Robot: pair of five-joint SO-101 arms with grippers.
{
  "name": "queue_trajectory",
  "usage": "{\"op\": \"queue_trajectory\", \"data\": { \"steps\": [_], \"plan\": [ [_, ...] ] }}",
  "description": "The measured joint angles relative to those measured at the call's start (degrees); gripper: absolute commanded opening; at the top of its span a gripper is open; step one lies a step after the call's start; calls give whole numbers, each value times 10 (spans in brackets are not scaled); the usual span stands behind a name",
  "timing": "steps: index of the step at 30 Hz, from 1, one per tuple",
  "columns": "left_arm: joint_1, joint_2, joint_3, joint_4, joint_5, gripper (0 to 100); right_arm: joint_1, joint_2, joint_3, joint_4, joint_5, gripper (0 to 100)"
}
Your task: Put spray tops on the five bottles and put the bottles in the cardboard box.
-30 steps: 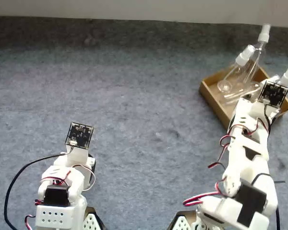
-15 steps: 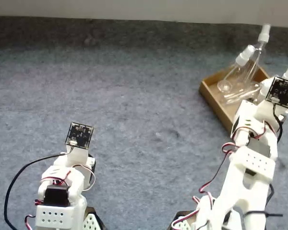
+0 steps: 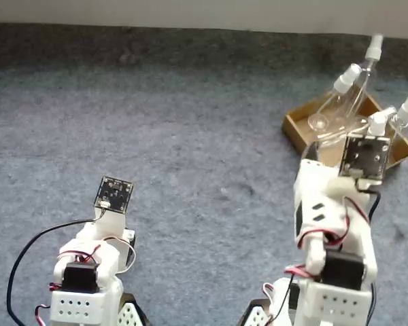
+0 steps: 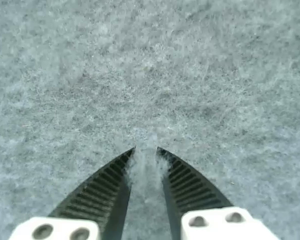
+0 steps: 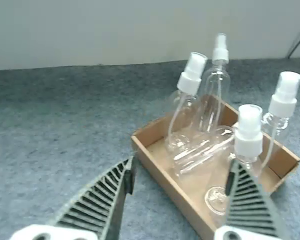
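**Right arm backs off the box with an empty claw**

And the right arm is coming away! A second ago it was stretched out over the cardboard box (image 3: pixel 294 128). Half a second ago it was lifting, and now it has folded back toward its own base, with the wrist just short of the box's near edge. The right claw (image 5: pixel 181 167) hangs wide apart with nothing between the jaws, facing the box from just outside it.

So where are the bottles? They're in the box, over at the far right of the grey felt table (image 3: pixel 190 136). Four white spray tops can be counted. A tall bottle (image 5: pixel 215 89) and a leaning bottle (image 5: pixel 181 117) tilt together at the far side. A corner bottle (image 5: pixel 288 95) stands by the right corner, and a near bottle (image 5: pixel 250 131) stands closest to the claw. A fifth clear shape (image 5: pixel 200 155) seems to lie flat on the box floor among them, though I can't make out whether it wears a top.

On the other side the left arm has barely stirred. The left claw (image 4: pixel 145 150) hovers low over bare felt, jaws drawn almost together and gripping nothing.

What does it mean for the task? My read is that a retreat with an open, empty claw follows a release, so a bottle has just gone in. If that flat shape is the fifth bottle and it is capped, the job looks all but done. One caution: the standing bottles lean on each other, so any return reach into that box could topple them.
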Motion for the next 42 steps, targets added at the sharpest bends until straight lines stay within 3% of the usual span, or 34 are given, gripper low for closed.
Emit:
{"op": "queue_trajectory", "data": {
  "steps": [6, 14, 20, 31, 42],
  "plan": [
    [-4, 0, 6, -9, 0, 34, -67, -102, 0, 63, 0, 70],
    [-117, 0, 6, -13, 3, 34, -114, -175, 0, 178, 0, 70],
    [-122, 0, 6, -13, 27, 34, -135, -199, 0, 225, 0, 70],
    [-1, 0, 6, -13, 33, 34, -135, -201, 69, 235, 0, 70],
    [10, 0, 7, -13, 33, 34, -135, -201, 212, 186, 2, 43]
  ]
}}
